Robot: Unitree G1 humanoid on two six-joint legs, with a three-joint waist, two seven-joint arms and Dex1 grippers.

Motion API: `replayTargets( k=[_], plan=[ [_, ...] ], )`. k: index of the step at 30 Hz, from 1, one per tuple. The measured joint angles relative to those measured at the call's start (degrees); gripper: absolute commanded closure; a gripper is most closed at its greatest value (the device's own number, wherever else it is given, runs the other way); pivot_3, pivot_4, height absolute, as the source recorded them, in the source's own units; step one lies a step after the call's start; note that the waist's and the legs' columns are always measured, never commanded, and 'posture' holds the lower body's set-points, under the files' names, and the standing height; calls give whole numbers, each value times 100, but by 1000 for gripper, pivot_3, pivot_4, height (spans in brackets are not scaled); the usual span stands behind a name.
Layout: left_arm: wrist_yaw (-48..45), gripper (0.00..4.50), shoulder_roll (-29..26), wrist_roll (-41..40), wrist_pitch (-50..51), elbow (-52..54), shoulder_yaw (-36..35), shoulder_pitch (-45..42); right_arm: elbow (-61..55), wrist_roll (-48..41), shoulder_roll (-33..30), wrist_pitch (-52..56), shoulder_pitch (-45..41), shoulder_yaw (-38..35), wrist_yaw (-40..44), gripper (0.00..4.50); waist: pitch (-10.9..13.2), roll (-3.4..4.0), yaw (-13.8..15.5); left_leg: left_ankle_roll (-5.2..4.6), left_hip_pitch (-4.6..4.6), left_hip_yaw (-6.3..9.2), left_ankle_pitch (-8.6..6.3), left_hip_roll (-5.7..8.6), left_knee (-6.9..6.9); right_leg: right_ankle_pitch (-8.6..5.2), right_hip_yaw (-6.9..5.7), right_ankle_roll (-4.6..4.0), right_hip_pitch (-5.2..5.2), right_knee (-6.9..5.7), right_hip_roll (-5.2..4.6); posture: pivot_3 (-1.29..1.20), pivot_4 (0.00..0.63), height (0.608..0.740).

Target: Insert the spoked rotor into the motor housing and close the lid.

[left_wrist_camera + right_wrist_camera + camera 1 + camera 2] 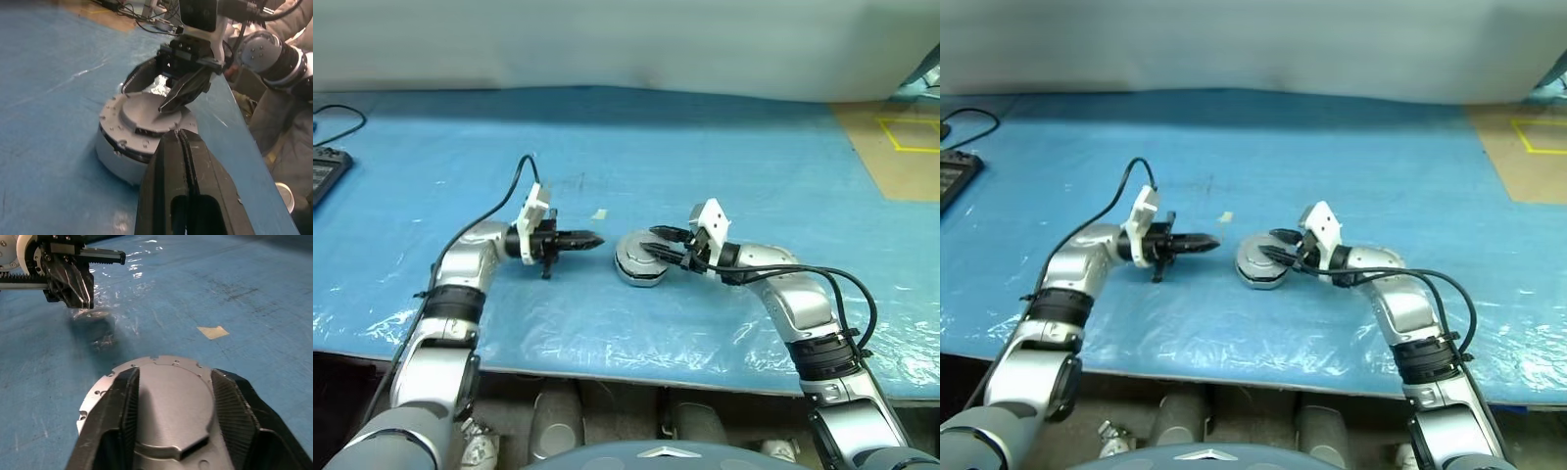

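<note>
You will find the motor housing on the blue table cover, its lid closed flat on top. The right gripper reaches over it, fingers spread wide to either side of the lid's raised centre (gripping nothing). The left gripper hovers just beside the housing, fingers pressed together and empty.

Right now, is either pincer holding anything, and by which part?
Nothing is gripped. The left pincer is shut on nothing, apart from the motor housing. The right pincer is open, its fingers either side of the closed lid's raised centre.
</note>
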State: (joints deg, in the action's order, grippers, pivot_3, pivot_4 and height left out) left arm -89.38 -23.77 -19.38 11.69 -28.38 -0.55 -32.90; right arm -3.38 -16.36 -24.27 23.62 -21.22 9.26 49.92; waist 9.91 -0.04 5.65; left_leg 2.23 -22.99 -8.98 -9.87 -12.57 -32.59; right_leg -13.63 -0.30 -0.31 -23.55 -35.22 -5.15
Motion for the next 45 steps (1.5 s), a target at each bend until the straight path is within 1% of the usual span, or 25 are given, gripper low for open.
replayTargets(
  k=[3, 7, 14, 17, 18, 19, 20, 28, 40, 45],
  plan=[
    [-17, 4500, -54, 58, -296, 0, 108, 127, 0, 51, 8, -50, 1, 67, 0, 235, 0, 0, -5, 6, 0, 0, -4, 1, -9, 0, 5, 0, 1, -1, -1, 0, 150, 740],
    [0, 4500, -52, 65, -474, 0, 249, 202, 0, 132, 4, -74, 6, 180, 20, 235, 0, 0, -15, 8, 5, 0, -4, -2, -10, 0, 6, 0, 1, -9, 1, 0, 150, 740],
    [168, 4500, 28, 63, -486, 198, 469, 381, 86, 209, 33, -199, 82, 266, 25, 235, 0, 0, -19, 7, 6, -1, -4, -1, -11, 0, 6, 1, 1, -14, 1, 0, 150, 740],
    [241, 4500, 38, 63, -486, 228, 506, 392, 200, 284, 52, -339, 75, 272, -12, 850, -1, 0, -20, 8, 13, -1, -4, -1, -14, 0, 10, 1, 2, -23, 1, 0, 150, 740],
    [252, 4500, 38, 63, -486, 229, 507, 392, 223, 304, 52, -371, 65, 270, -19, 1105, -1, 1, -21, 8, 18, -2, -4, -1, -15, 0, 11, 1, 6, -24, 1, 0, 150, 740],
    [277, 4500, 38, 63, -488, 229, 514, 397, 249, 324, 52, -383, 52, 272, -19, 1468, -1, 1, -21, 8, 25, -2, -4, 0, -15, 0, 12, 0, 13, -24, 1, 0, 150, 740],
    [295, 4500, 36, 63, -490, 230, 523, 410, 259, 348, 52, -393, 50, 275, -17, 1574, -1, 1, -21, 8, 31, -3, -4, 0, -15, 0, 13, 0, 19, -23, 0, 0, 150, 740],
    [408, 4500, 27, 73, -497, 230, 579, 509, 322, 608, 19, -604, -33, 398, -4, 1573, -1, 1, -25, 9, 44, -10, -5, 0, -15, 0, 22, 0, 25, -25, 1, 0, 150, 740],
    [481, 4500, 18, 81, -537, 236, 620, 623, 148, 733, 19, -236, -145, 503, -75, 1573, -1, 1, -39, 9, 61, -21, -5, -3, -13, 0, 35, 0, 27, -30, 4, 0, 150, 740],
    [508, 4500, 18, 138, -601, 234, 658, 629, 99, 989, -24, -252, -223, 713, -199, 1573, -1, 0, -51, 10, 94, -34, -5, -3, -5, -1, 47, 1, 44, -31, 5, 0, 150, 740]
  ],
)
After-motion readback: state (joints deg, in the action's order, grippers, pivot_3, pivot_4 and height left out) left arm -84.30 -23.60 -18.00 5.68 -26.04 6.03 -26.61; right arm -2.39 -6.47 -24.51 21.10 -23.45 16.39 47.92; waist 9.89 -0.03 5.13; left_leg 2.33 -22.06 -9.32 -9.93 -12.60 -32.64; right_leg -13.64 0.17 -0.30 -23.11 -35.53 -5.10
